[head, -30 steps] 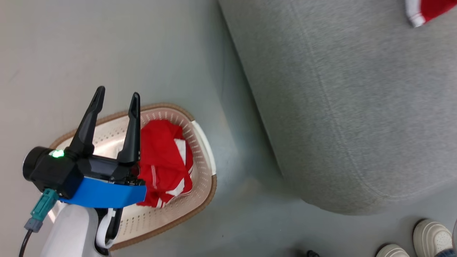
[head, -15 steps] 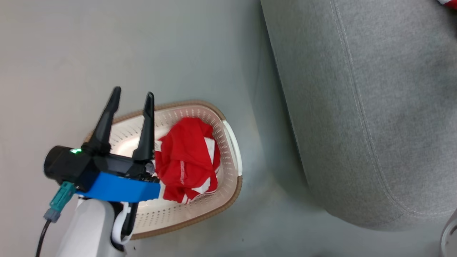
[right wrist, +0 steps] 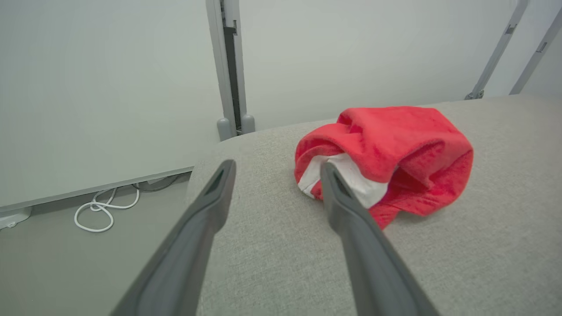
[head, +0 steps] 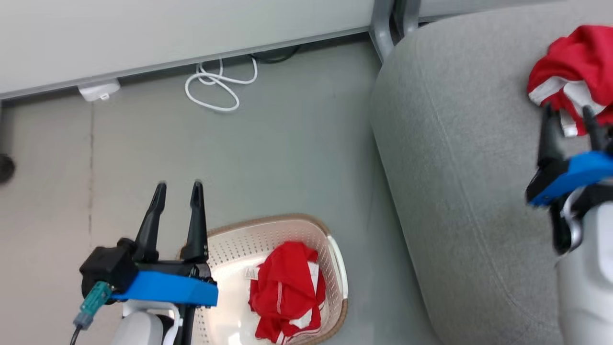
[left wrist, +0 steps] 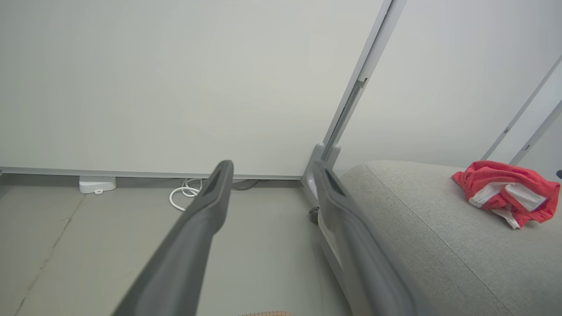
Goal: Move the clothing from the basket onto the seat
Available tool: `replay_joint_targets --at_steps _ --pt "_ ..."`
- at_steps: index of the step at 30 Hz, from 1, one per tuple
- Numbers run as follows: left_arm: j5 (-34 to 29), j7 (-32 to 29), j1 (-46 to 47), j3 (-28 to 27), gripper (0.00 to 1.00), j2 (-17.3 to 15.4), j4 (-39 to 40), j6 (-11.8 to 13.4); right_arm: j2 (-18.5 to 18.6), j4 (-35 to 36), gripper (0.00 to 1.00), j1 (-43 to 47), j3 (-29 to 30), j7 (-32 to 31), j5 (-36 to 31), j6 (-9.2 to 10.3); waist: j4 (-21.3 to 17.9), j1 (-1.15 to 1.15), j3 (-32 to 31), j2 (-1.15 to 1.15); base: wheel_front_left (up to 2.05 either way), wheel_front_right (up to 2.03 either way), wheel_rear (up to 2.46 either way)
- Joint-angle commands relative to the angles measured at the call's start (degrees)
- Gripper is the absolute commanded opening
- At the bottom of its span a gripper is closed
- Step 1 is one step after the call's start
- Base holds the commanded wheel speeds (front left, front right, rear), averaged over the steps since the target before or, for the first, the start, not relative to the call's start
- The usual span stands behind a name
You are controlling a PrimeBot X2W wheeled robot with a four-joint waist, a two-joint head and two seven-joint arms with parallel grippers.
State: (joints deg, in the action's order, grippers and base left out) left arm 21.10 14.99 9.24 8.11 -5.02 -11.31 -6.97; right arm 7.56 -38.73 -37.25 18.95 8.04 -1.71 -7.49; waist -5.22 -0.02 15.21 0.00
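Clothing (head: 285, 297) lies in the basket (head: 287, 230) at six o'clock; a second garment (head: 574, 62) sits bunched on the seat (head: 455, 167) at two. Left end effector (head: 178, 184) and right end effector (head: 566, 111) both gape empty. The right one hangs just beside that garment: a careless pull-back could snag it off the seat.

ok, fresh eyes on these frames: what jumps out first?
A crumpled red garment on the grey sofa, upper right in the head view, just past the open right gripper. A second red garment lies in the cream basket on the floor, beside the open left gripper.
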Motion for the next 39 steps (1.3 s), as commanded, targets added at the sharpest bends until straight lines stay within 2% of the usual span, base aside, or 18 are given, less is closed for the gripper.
replay_joint_targets --at_steps 1,9,15,20,27,39 --pt "0.1 0.3 -1.0 -0.9 1.0 0.1 -0.5 -0.2 -0.7 1.4 1.0 2.7 -1.2 0.3 -0.1 -0.01 -1.2 0.02 -2.6 0.0 0.0 0.0 0.0" --pt "-0.6 0.2 -5.5 -5.1 1.0 1.1 -3.1 -0.2 -4.0 13.5 1.0 17.0 -6.0 1.1 2.4 -0.01 3.0 0.02 -9.1 0.0 0.0 0.0 0.0" --pt "-1.0 0.2 -8.3 -6.8 1.0 1.4 -5.8 -0.2 -4.6 23.0 1.0 26.0 -10.4 1.9 2.1 0.0 6.4 0.02 -12.5 0.0 0.0 0.0 0.0" --pt "-1.4 0.2 -9.9 -8.1 1.0 1.5 -7.4 -0.3 -4.6 28.2 1.0 31.9 -13.2 1.4 4.6 -0.01 8.6 0.02 -14.1 0.0 0.0 0.0 0.0" --pt "-1.7 0.2 -11.1 -9.0 1.0 1.6 -8.4 -0.3 -4.6 30.2 1.0 36.5 -15.4 -0.4 6.1 -0.01 9.7 0.02 -14.7 0.0 0.0 0.0 0.0" --pt "-1.9 0.2 -11.0 -9.4 1.0 1.9 -8.4 -0.5 -4.6 31.4 1.0 36.6 -16.2 -1.4 6.8 -0.01 9.3 0.02 -13.9 0.0 0.0 0.0 0.0"
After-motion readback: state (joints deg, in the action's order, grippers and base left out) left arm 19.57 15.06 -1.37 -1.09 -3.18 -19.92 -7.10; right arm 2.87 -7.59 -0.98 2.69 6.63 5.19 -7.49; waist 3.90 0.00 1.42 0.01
